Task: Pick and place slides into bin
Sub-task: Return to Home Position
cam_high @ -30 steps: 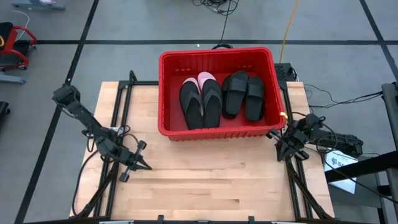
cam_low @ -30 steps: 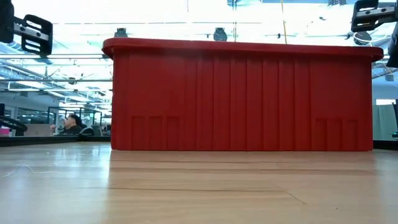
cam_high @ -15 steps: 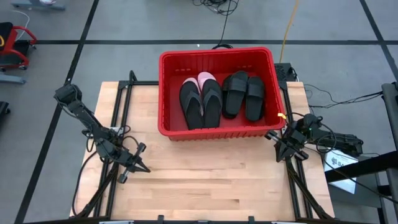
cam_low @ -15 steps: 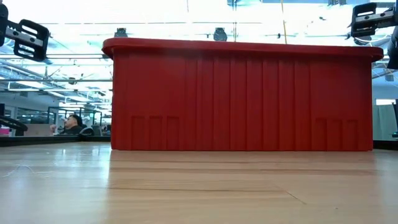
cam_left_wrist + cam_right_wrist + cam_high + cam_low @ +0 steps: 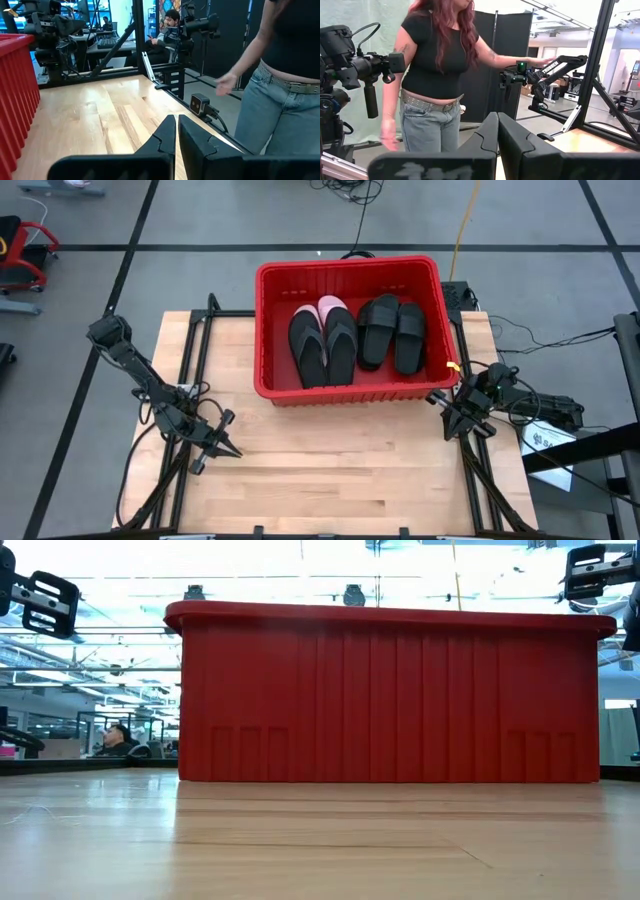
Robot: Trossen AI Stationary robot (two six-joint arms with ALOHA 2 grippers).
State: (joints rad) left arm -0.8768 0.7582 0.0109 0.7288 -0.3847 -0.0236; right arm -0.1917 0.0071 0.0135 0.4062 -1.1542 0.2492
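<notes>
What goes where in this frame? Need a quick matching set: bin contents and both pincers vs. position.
Things:
1. black wide-strap slides
2. pink slide
3. left pincer
4. right pincer

Places:
A. beside the bin's right corner, on the arms' side
B. in the bin, right half
C. over the bare tabletop, left of the bin
D. in the bin, poking out under the black flip-flops

Pairs: 1-B, 2-D, 3-C, 4-A

Black and pink slides (image 5: 308, 350) lie side by side inside the red bin (image 5: 262, 330).
</notes>
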